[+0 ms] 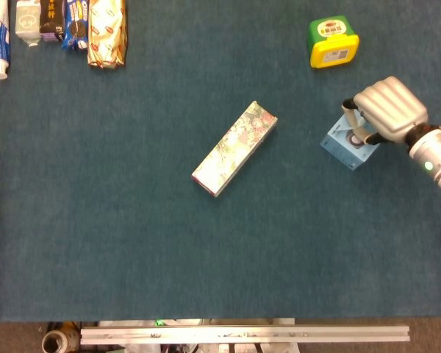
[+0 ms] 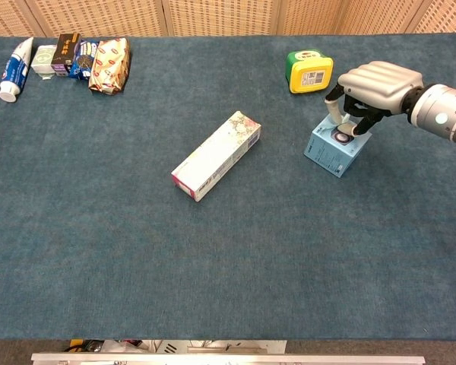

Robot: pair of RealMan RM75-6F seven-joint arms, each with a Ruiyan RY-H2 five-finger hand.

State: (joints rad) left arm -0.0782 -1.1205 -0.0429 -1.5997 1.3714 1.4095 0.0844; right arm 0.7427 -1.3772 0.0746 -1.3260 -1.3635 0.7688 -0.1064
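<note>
I'm seeing the right hand (image 2: pixel 376 85) sitting directly over the small light-blue cardboard box (image 2: pixel 333 150), fingers curled down around its top, thumb on the near-right side. Fingertips (image 2: pixel 355 128) are touching the box's upper face, but I can't tell if the grip is actually tight. The box is resting flat on the dark blue carpeted tabletop (image 2: pixel 289 251), not lifted. Head view is confirming it: hand (image 1: pixel 388 110) covering the box's (image 1: pixel 345 144) 2 o'clock corner. The left hand isn't showing in either view.

Progress, my read: the reach is done and contact is made; closing firmly and lifting are what's left. Nothing is off the surface yet.

Working outward from the hand:
- At 11 o'clock of the box, near: one yellow-and-green squat container (image 2: pixel 308 70).
- At 9 o'clock, well apart, mid-table: one long floral-print carton (image 2: pixel 216 154), lying diagonal.
- Far 10 o'clock corner, one row: one gold foil snack pack (image 2: pixel 111 55), one blue snack packet (image 2: pixel 82 58), one dark small box (image 2: pixel 64 49), one pale small packet (image 2: pixel 42 58), one white-and-blue toothpaste tube (image 2: pixel 14 62).

Count: one blue box, one container, one carton, five items in the row.
</note>
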